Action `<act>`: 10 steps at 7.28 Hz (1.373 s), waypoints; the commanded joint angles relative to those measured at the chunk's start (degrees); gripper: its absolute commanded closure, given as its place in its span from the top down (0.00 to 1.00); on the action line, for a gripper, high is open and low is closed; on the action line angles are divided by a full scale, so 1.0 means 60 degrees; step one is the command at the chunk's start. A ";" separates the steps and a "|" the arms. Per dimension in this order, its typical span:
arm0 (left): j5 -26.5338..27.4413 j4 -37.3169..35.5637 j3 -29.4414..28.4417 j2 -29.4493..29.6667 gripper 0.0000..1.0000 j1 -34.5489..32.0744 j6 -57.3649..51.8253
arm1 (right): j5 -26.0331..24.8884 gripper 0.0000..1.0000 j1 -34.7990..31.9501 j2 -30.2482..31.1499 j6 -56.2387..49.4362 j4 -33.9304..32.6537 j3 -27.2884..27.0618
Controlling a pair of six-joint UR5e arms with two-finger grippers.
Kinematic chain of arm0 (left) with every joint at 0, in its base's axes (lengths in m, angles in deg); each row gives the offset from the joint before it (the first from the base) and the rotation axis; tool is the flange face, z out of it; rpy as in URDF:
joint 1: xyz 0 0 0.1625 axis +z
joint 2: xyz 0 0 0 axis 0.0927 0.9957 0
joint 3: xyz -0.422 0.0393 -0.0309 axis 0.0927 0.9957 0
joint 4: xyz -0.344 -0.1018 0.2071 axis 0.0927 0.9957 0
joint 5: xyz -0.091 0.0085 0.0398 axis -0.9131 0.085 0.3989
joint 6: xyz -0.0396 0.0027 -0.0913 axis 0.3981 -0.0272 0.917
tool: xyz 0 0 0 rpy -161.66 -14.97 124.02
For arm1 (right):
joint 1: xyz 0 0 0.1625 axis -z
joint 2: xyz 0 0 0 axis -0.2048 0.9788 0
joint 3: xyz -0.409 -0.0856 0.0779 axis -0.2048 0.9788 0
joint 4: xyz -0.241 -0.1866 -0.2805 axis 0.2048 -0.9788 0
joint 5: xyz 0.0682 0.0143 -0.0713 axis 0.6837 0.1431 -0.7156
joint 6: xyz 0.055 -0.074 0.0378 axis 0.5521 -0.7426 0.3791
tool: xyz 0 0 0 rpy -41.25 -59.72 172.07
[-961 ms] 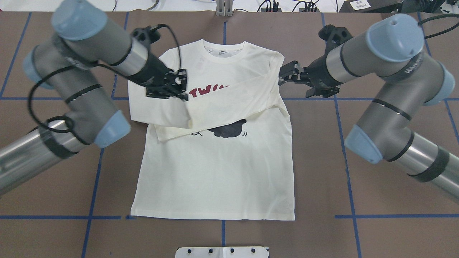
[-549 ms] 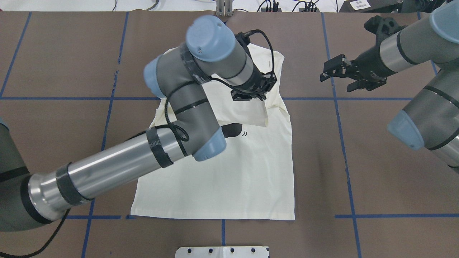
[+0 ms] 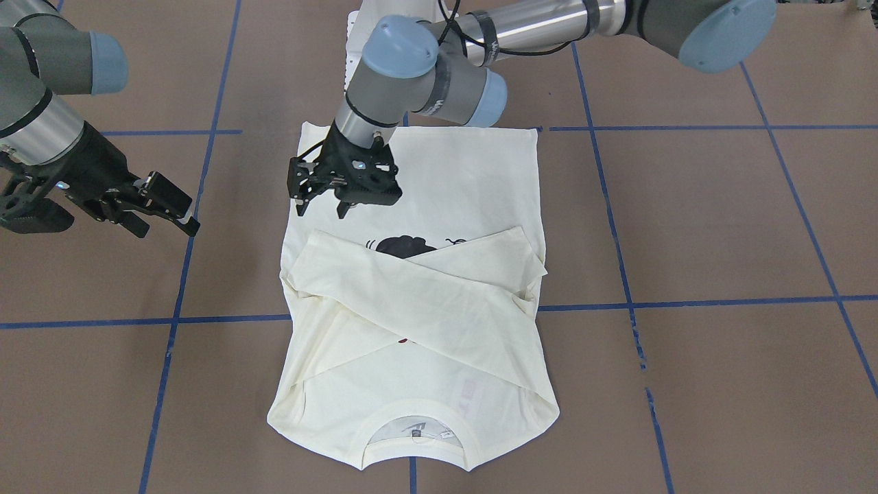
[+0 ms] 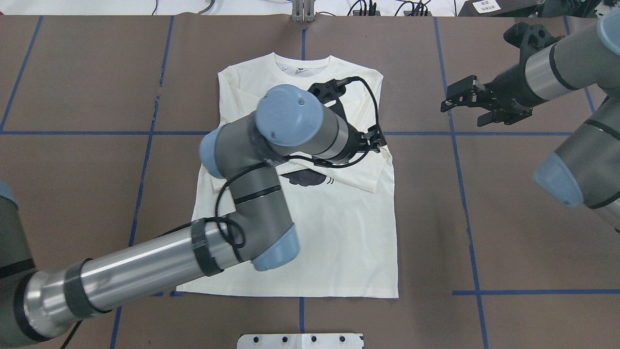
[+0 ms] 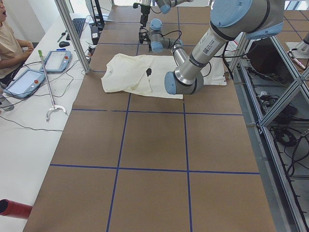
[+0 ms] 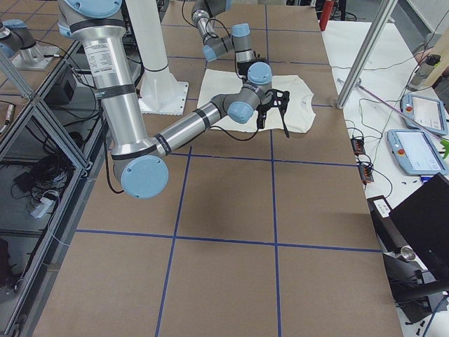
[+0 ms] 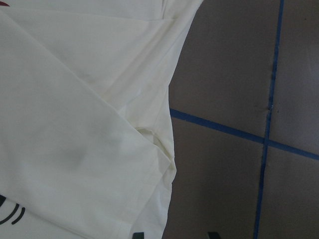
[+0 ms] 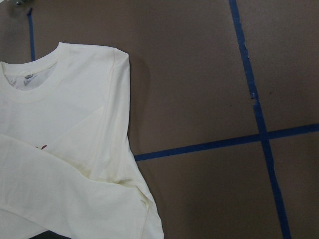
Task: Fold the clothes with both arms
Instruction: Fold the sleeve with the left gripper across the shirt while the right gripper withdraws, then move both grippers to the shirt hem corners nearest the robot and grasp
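**While the Shirt Lies Flat, the Left Jaws Are Nearer**

As it lies flat on the brown table [image 4: 508,218], the one cream long-sleeved T-shirt [image 4: 339,242] runs lengthwise away from the robot, its two sleeves crossed. Of two silver-grey arms, the left arm [image 4: 145,266] is nearer. The left jaws hang spread and empty above the shirt's right edge; the right jaws, likewise spread and empty, stand well apart.

Left fingers [image 3: 340,204] and right fingers [image 3: 169,199] apart.
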 commanded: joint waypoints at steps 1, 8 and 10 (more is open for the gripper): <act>-0.0024 -0.0614 0.3163 -0.2743 0.99 -0.0835 -0.1801 | -0.2221 1.00 0.2266 0.0029 0.1872 -0.0101 -0.0770; -0.0435 -0.0585 0.3261 -0.3354 0.99 -0.1602 -0.2486 | -0.6935 0.76 0.7888 -0.0028 0.7009 -0.3524 -0.1858; -0.0435 -0.0585 0.3261 -0.3354 0.99 -0.1588 -0.2427 | -0.6995 0.73 0.8065 0.0088 0.7083 -0.3661 -0.1829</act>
